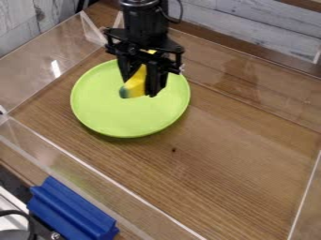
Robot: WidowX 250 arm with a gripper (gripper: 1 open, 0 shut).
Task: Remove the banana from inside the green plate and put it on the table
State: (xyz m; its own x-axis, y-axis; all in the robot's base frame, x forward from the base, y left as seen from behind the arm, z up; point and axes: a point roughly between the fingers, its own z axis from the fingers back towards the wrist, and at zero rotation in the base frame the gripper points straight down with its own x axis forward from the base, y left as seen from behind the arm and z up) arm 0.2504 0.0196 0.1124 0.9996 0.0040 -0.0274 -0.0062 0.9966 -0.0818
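Pincer (pixel 141 84) grips the banana (pixel 131 87) above the green plate's (pixel 123 117) rim-bounded interior.

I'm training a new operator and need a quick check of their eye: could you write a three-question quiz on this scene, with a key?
1. True or false: the plate is green.
2. Fill in the blank: the pincer holds the yellow ____.
3. Which is nearer the camera: (a) the blue object at the lower left, or (b) the plate?

Key: 1. true; 2. banana; 3. a, the blue object.
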